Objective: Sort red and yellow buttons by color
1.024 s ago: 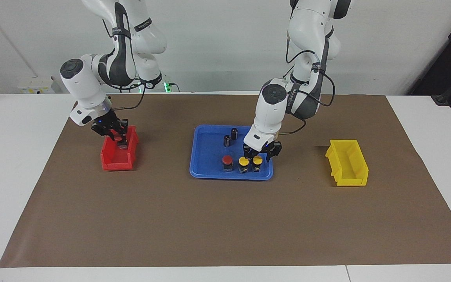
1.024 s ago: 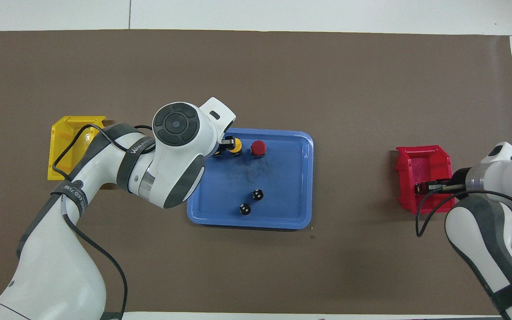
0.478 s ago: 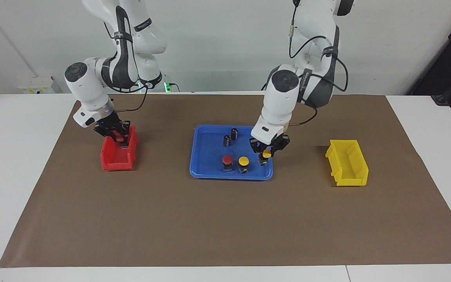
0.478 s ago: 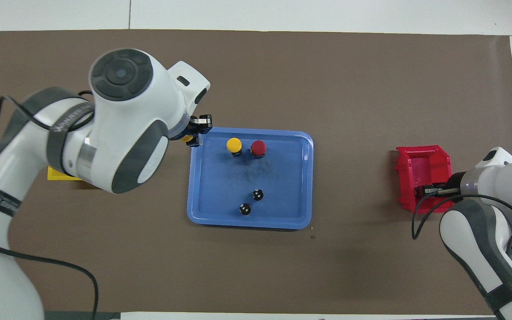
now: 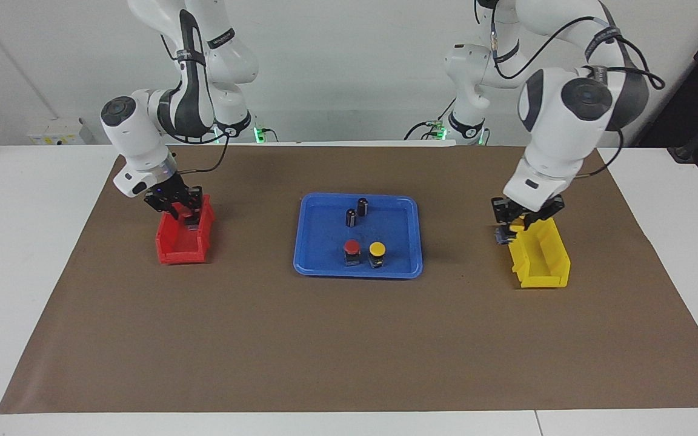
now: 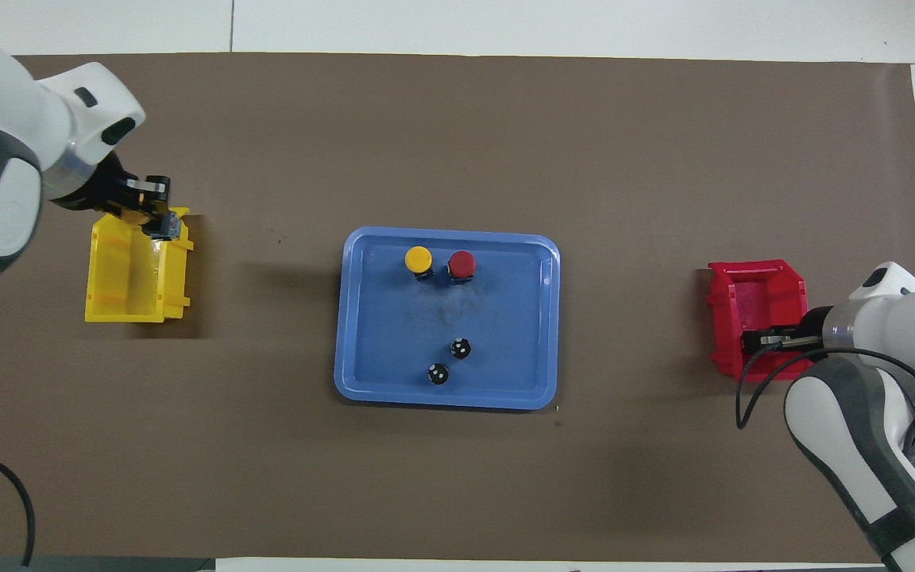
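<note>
One red button (image 5: 352,246) and one yellow button (image 5: 377,249) stand side by side in the blue tray (image 5: 325,266), at its edge farthest from the robots; they also show in the overhead view as a red button (image 6: 461,263) and a yellow button (image 6: 418,258). My left gripper (image 5: 514,227) is shut on a second yellow button (image 6: 169,229) over the tray-side rim of the yellow bin (image 5: 546,260). My right gripper (image 5: 184,212) is low in the red bin (image 5: 173,249), letting go of a second red button whose cap hardly shows against the bin.
Two small black cylinders with silver tops (image 5: 351,217) (image 5: 362,206) stand in the tray nearer to the robots. The yellow bin (image 6: 120,294) is at the left arm's end of the brown mat, the red bin (image 6: 759,294) at the right arm's end.
My left gripper lifted a yellow button off the tray and carried it to the yellow bin. My right gripper stayed at the red bin, barely moving.
</note>
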